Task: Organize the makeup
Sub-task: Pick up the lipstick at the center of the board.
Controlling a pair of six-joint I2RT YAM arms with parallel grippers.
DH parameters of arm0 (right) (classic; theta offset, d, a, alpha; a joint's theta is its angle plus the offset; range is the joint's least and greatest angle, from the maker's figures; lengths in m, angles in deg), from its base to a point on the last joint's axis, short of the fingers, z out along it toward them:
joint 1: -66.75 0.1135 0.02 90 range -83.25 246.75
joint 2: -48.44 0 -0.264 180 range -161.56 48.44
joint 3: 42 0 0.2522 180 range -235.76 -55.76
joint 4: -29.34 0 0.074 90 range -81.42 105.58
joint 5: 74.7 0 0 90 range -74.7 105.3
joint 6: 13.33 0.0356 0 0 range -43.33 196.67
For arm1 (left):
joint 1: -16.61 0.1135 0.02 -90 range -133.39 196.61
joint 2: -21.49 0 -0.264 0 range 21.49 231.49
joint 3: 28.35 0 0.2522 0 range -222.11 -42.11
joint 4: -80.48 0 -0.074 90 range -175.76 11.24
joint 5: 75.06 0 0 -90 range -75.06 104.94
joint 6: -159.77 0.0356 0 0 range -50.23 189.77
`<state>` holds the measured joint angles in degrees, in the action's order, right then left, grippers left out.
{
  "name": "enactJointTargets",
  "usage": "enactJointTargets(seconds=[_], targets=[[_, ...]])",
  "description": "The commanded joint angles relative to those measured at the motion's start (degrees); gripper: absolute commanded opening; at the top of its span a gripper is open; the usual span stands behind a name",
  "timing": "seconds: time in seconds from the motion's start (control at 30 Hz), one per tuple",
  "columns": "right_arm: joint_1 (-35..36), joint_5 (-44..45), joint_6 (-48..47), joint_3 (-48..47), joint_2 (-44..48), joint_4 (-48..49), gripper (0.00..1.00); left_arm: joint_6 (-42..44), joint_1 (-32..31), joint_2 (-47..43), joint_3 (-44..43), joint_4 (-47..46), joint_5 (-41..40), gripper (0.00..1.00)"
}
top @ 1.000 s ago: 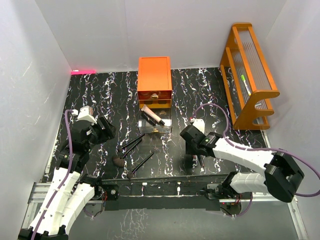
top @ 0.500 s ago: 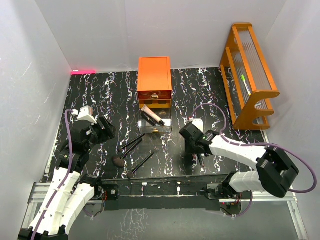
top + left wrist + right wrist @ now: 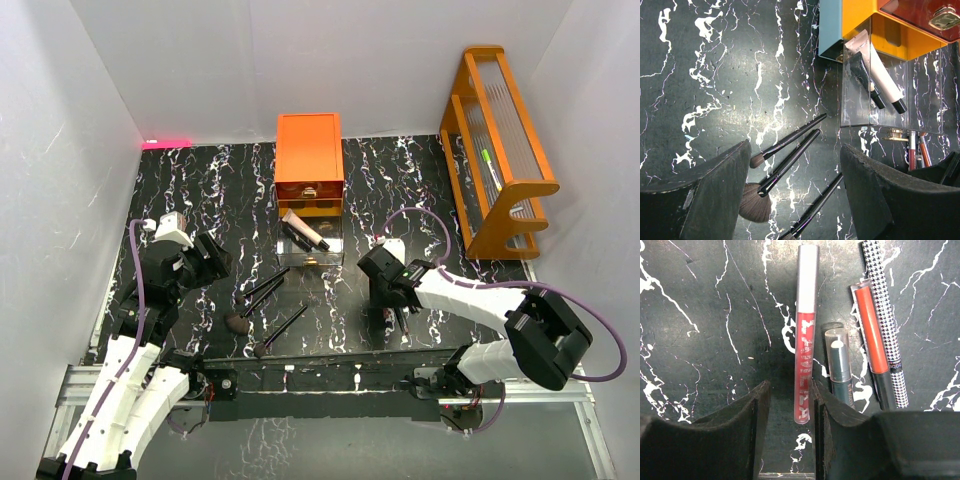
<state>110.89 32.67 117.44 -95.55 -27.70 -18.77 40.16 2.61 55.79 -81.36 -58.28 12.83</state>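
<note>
In the right wrist view a red lip gloss tube (image 3: 805, 340) lies lengthwise between the fingers of my right gripper (image 3: 788, 390). The right finger touches it, while a gap remains on the left side, so the jaws are open. Beside the gloss lie a grey stick (image 3: 839, 365), an orange tube (image 3: 871, 330) and a houndstooth pencil (image 3: 885, 315). My left gripper (image 3: 795, 150) hangs open above three black brushes (image 3: 790, 162) on the marble mat, holding nothing. A pale tube (image 3: 875, 75) and a dark tube (image 3: 865, 80) lie in the clear drawer (image 3: 920, 100).
The orange drawer chest (image 3: 309, 160) stands at the back centre with its clear drawer (image 3: 310, 240) pulled out toward me. The orange wooden rack (image 3: 495, 150) lines the right wall. White walls close in on the mat from the left, back and right.
My right arm has shifted slightly left and its jaws have narrowed a little around the red gloss tube. The left arm and the brushes have not moved.
</note>
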Motion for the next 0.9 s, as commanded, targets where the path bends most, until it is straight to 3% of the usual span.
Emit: enactJointTargets(seconds=[0.0, 0.57, 0.87], targets=[[-0.27, 0.13, 0.0, -0.73, 0.09, 2.28, 0.38, 0.06, 0.12, -0.47, 0.47, 0.38, 0.18, 0.71], [-0.45, -0.34, -0.2, -0.95, -0.81, 2.53, 0.37, 0.08, 0.16, -0.55, 0.46, 0.37, 0.22, 0.71], [-0.39, -1.59, -0.14, -1.02, -3.43, 4.03, 0.3, 0.12, 0.19, -0.64, 0.47, 0.38, 0.18, 0.71]])
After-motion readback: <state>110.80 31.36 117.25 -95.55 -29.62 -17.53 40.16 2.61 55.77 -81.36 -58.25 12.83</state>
